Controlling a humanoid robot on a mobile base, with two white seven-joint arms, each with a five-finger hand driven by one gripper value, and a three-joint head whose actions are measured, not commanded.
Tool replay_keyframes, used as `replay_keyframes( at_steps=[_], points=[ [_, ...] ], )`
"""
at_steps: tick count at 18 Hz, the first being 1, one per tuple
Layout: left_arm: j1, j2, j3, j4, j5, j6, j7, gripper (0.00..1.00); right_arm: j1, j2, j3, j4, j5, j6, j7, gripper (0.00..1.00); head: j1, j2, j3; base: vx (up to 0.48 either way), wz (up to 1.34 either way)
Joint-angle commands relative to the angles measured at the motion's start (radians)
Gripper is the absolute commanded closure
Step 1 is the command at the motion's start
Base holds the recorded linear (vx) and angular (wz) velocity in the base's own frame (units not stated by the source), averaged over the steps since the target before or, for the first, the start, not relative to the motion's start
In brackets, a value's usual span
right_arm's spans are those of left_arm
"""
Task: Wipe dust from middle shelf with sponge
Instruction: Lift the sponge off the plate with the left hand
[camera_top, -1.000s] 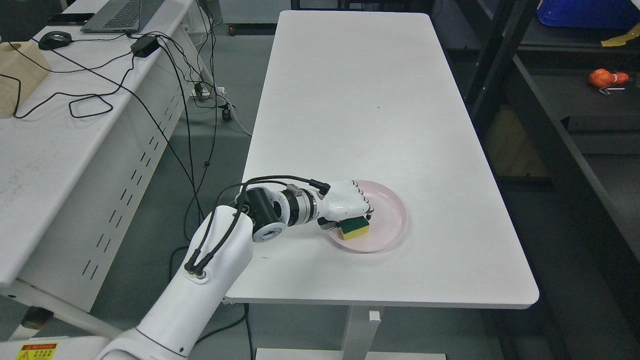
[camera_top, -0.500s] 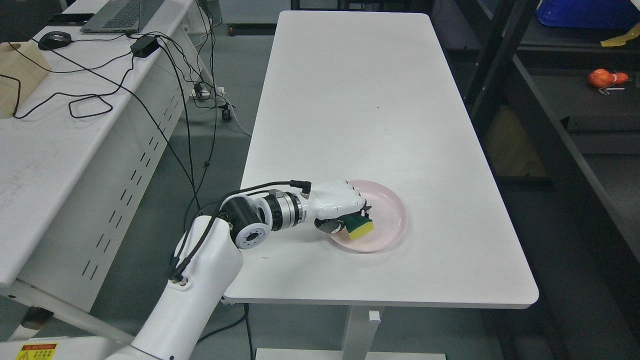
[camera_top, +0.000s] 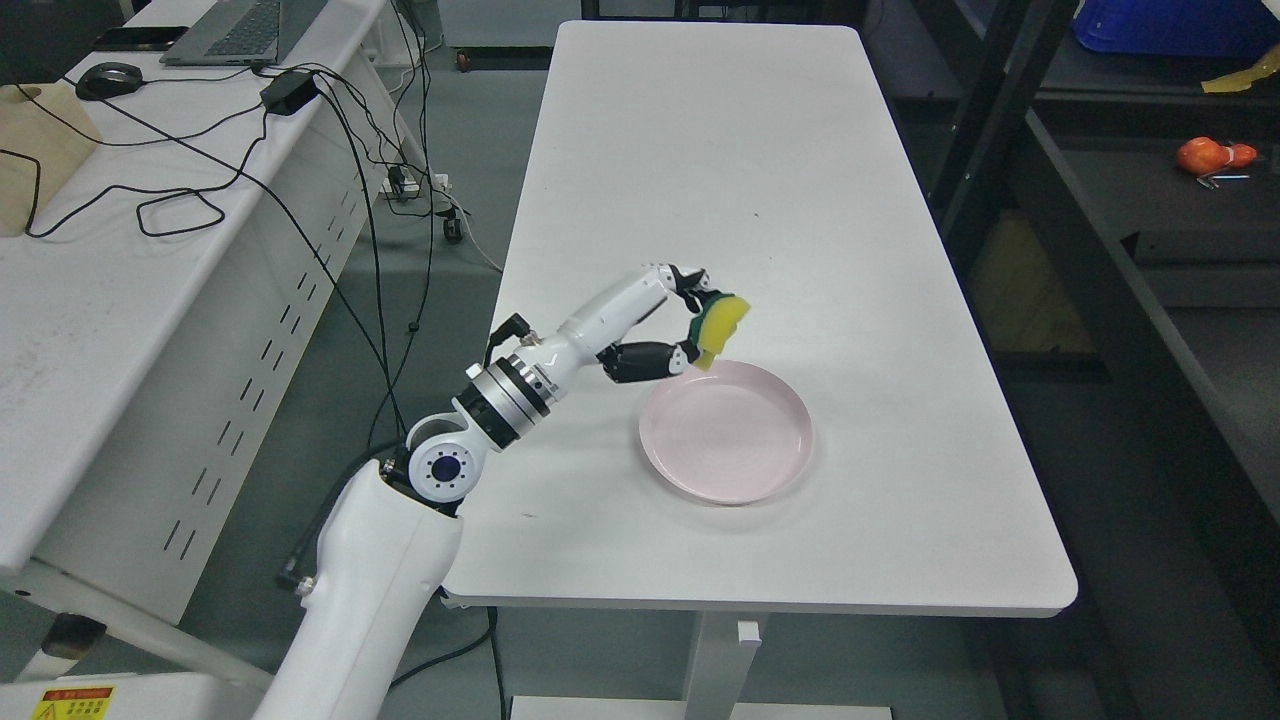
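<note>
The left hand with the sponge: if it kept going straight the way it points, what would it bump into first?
Probably nothing nearby. The left hand, gripping the sponge, points up-right across the bare white table, above the pink plate; the dark shelf lies beyond, though depth is unclear.

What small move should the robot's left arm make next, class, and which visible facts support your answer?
Probably carry the sponge rightward toward the dark shelving. The left hand already pinches the sponge between its fingers, lifted clear above the pink plate, which now lies empty on the white table. The shelves stand to the table's right, so the grasp is done and transport seems next.
</note>
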Motion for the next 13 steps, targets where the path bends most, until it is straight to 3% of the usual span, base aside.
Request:
replay_keyframes(
  at_steps=[1, 8, 13],
  points=[
    [0.068, 0.016, 0.22, -0.086, 0.292, 0.068, 0.079, 1.0, 0.0, -0.017, 0.0, -0.017, 0.0, 0.001, -0.001, 0.0, 0.0, 0.0, 0.0, 0.0, 0.0],
    [0.211, 0.016, 0.256, -0.155, 0.381, 0.123, 0.084, 1.0, 0.0, -0.017, 0.0, -0.017, 0.0, 0.001, -0.001, 0.0, 0.0, 0.0, 0.0, -0.006, 0.0],
    [0.222, 0.016, 0.262, -0.166, 0.395, 0.123, 0.084, 1.0, 0.0, -0.017, 0.0, -0.017, 0.0, 0.001, -0.001, 0.0, 0.0, 0.0, 0.0, -0.07, 0.0]
  ],
)
